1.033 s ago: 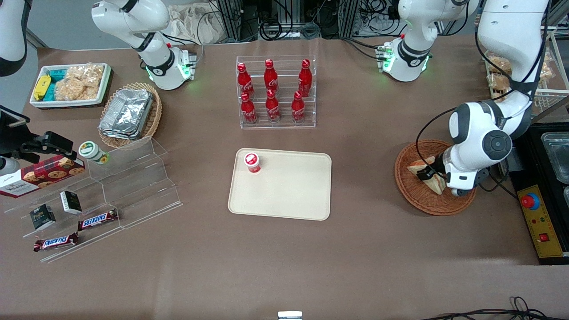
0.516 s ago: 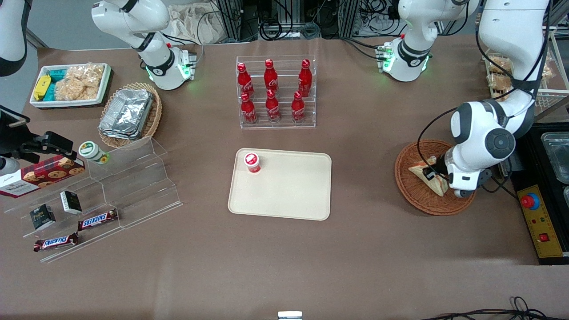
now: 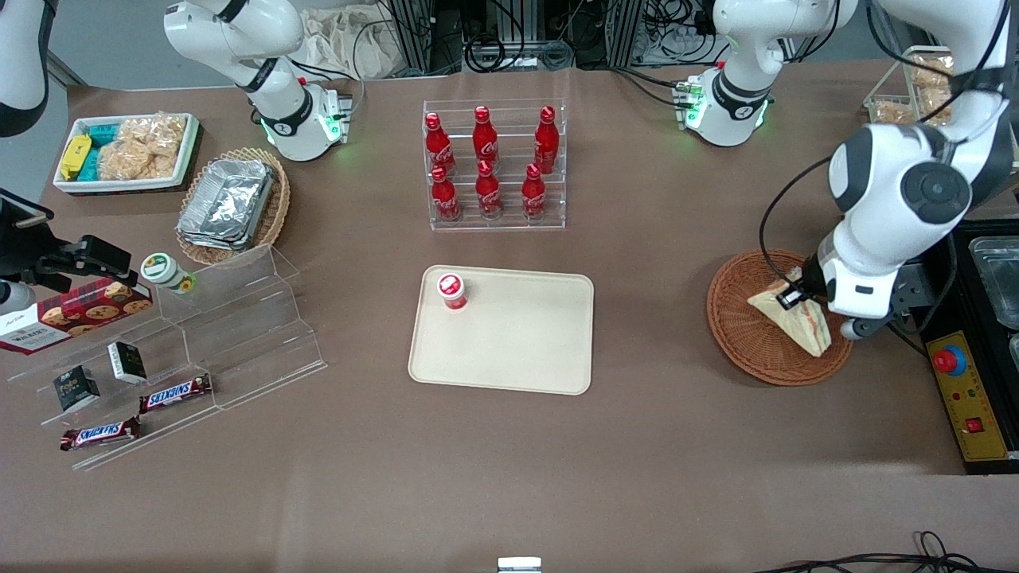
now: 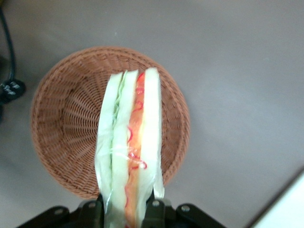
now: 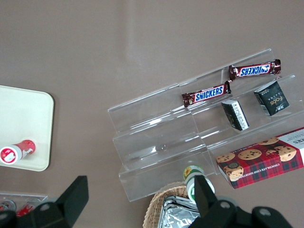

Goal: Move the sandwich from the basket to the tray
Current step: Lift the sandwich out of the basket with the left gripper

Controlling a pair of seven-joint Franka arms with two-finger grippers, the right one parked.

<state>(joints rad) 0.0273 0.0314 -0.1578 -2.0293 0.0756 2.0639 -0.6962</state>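
gripper [image 4: 127, 209] clenched on pale wedge sandwich [image 4: 129, 147], red-green filling showing, above basket [image 4: 66, 118].

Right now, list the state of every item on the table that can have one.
gripper: shut on the sandwich, above the basket.
sandwich: lifted, held cut side up.
basket: empty.
tray: holds only one small red bottle, standing upright.
six red bottles: upright in the clear rack.
tan basket: stacked with foil containers.
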